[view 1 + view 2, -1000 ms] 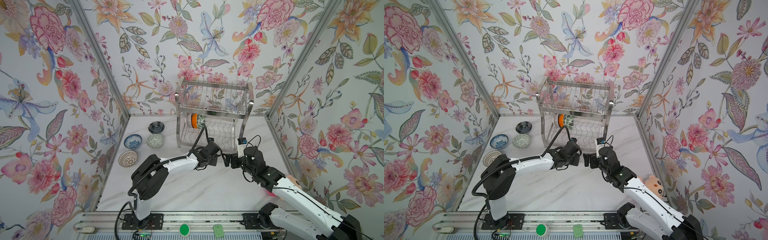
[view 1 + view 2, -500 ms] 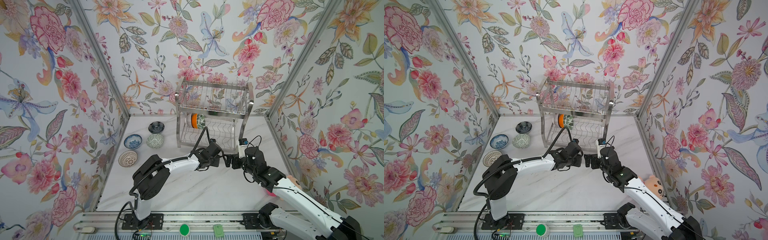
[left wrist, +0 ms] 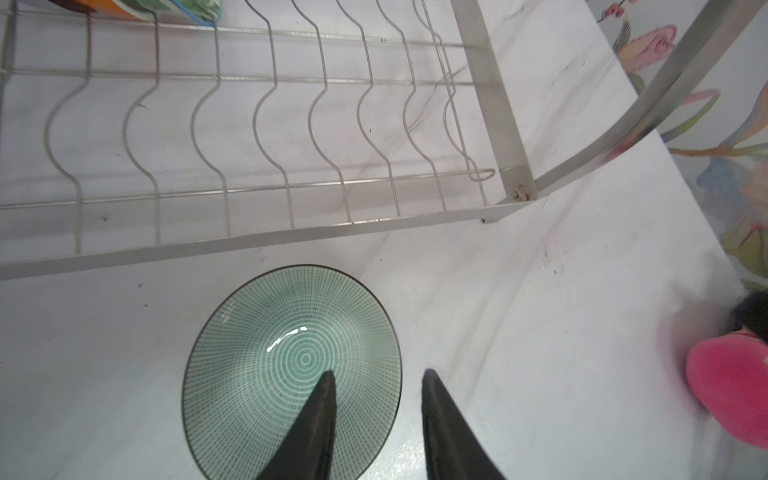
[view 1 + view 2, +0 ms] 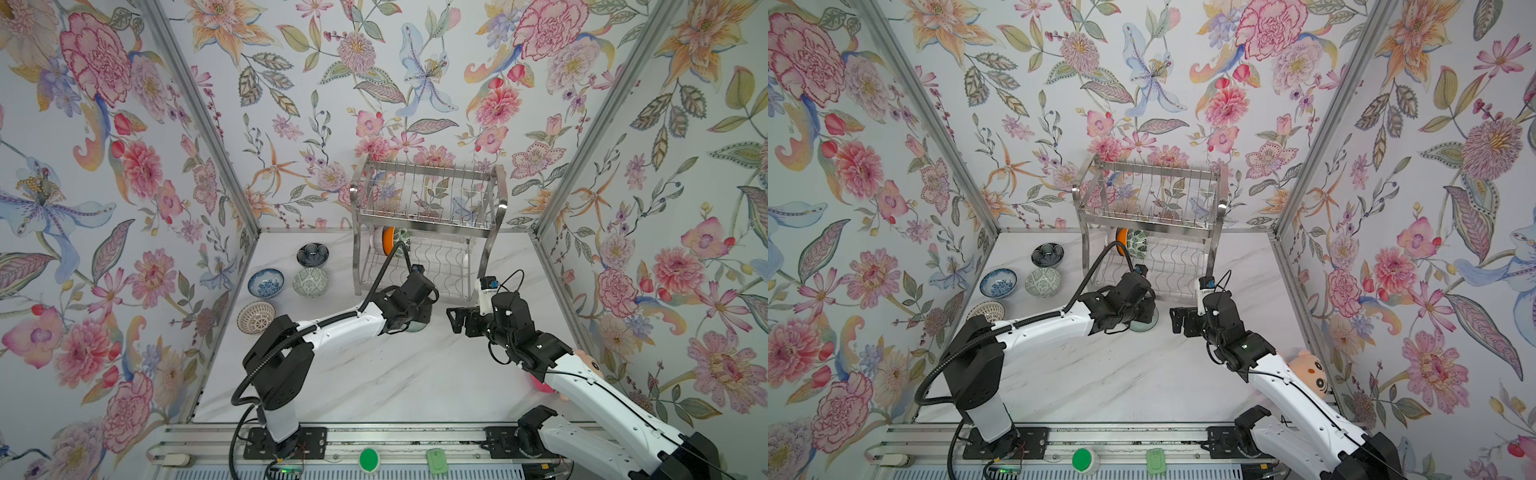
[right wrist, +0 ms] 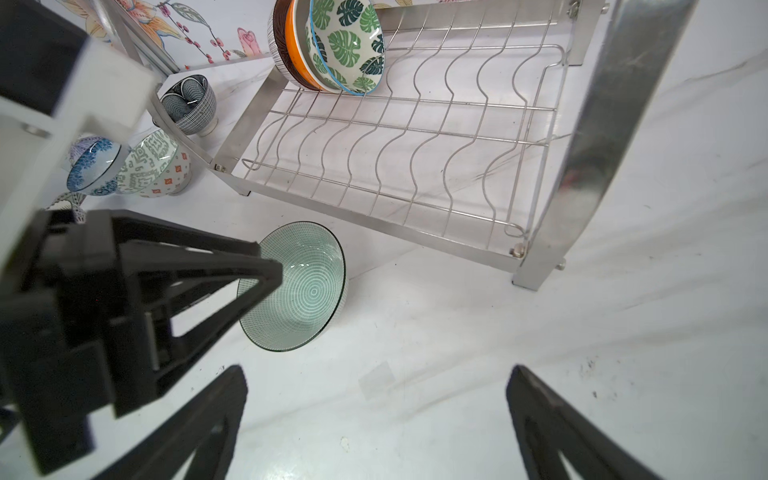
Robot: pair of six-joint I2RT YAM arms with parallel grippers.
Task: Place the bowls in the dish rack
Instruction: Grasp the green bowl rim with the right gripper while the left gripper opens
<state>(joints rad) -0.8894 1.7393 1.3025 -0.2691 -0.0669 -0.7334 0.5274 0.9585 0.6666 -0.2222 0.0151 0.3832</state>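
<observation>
A teal-green ringed bowl [image 3: 291, 353] rests on the white table just in front of the dish rack [image 4: 424, 216], and shows in both top views [image 4: 1145, 326]. My left gripper [image 3: 378, 372] is open and straddles the bowl's rim, one finger over the inside and one outside, neither pressing on it. My right gripper [image 5: 377, 368] stands wide open to the right of the bowl [image 5: 303, 291], with only bare table between its fingers. An orange-and-white bowl and a green leaf bowl [image 5: 345, 45] stand on edge in the rack's lower shelf.
Several bowls sit at the left of the table: dark navy [image 4: 312, 254], blue-white [image 4: 266, 283], grey-green patterned [image 4: 310, 282], tan lattice [image 4: 256, 317]. A plush toy [image 4: 1308, 370] lies under the right arm. The rack's steel legs [image 5: 582, 166] flank the lower shelf.
My left gripper's jaws have spread apart off the teal bowl's rim, and the bowl sits on the table. The right arm has hardly moved.
</observation>
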